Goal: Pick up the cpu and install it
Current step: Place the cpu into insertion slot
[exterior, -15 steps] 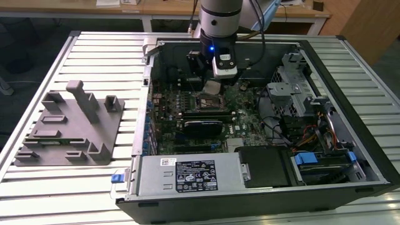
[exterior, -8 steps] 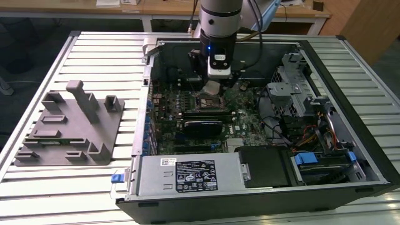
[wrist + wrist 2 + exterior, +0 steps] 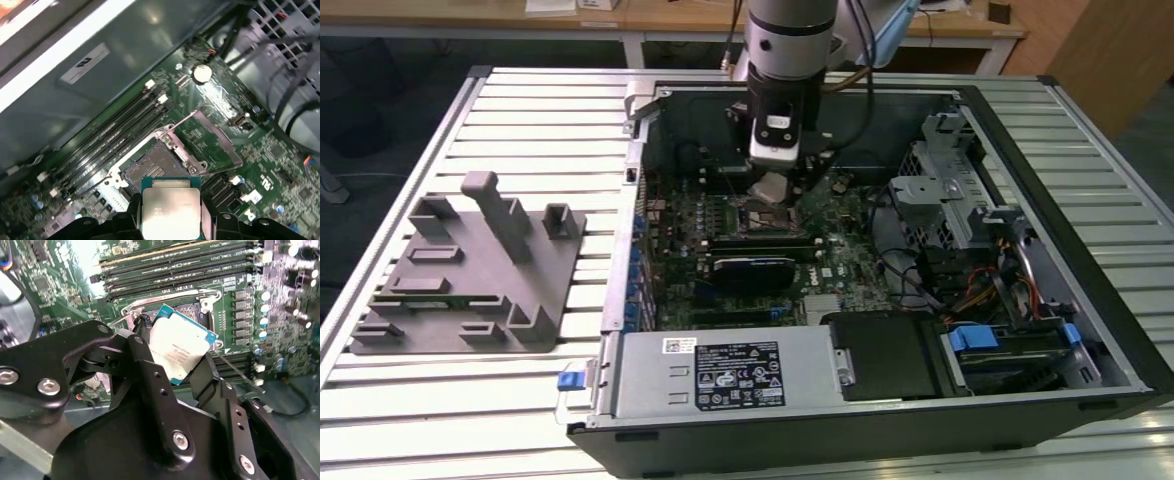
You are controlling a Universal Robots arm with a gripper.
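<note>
Your black two-finger gripper [image 3: 176, 356] is clamped on the small flat square cpu with silvery top plate and green rim [image 3: 171, 209], pinched by opposite edges. Chip is tilted, close over open metal-framed socket [image 3: 156, 169]. Judgement: light, stiff, slick metal, fragile underside. You grip edges only.

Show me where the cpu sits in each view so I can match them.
Exterior view: cpu in the gripper, above the socket.
Second wrist view: cpu tilted between the black fingers, before the socket.
First wrist view: cpu beside the socket.
Shared landmark: the open socket.
</note>
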